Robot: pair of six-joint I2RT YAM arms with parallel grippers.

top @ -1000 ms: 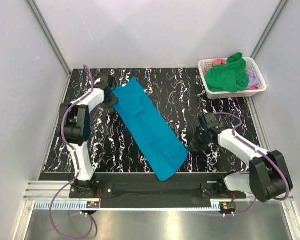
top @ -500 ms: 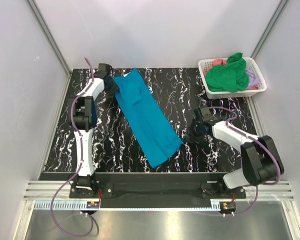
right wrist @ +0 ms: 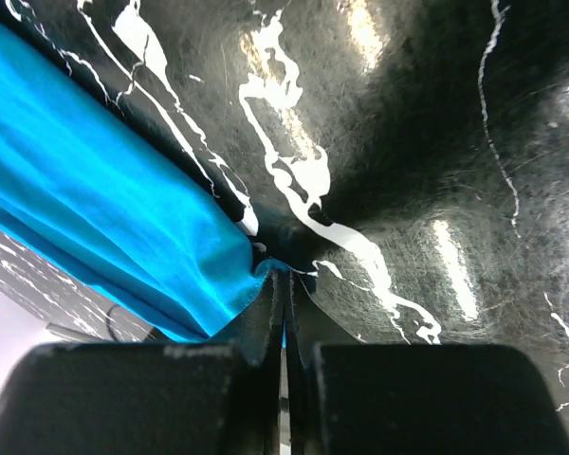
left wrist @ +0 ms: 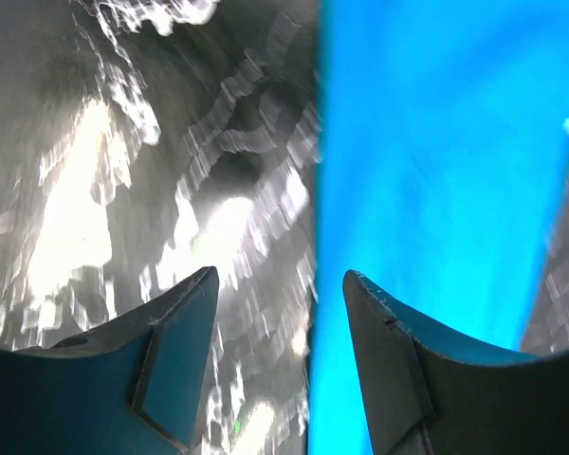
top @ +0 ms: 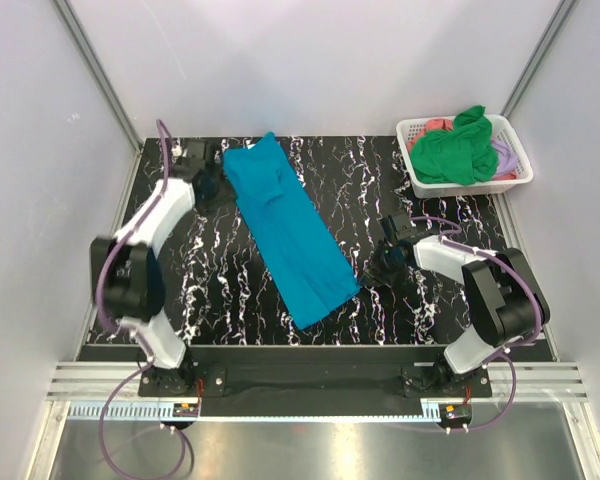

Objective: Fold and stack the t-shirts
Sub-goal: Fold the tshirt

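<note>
A teal-blue t-shirt [top: 285, 235] lies on the black marbled table as a long folded strip, running from the far left down toward the near middle. My left gripper [top: 212, 186] sits by the strip's far left edge. In the left wrist view the left gripper [left wrist: 280, 284] is open, with the shirt's edge [left wrist: 436, 171] lying below the gap and nothing between the fingers. My right gripper [top: 370, 275] is at the strip's near right corner. In the right wrist view the right gripper [right wrist: 284, 277] is shut on a corner of the teal cloth [right wrist: 104, 218].
A white lattice basket [top: 521, 178] stands at the far right corner, holding a bright green t-shirt [top: 455, 152] on top of a coral-pink one [top: 438, 124] and a lilac one [top: 505, 152]. Grey walls close in both sides and the back.
The left gripper has opened and let go of the shirt's far corner. The strip has slid toward the far left, and the right gripper has followed leftward with its corner.
</note>
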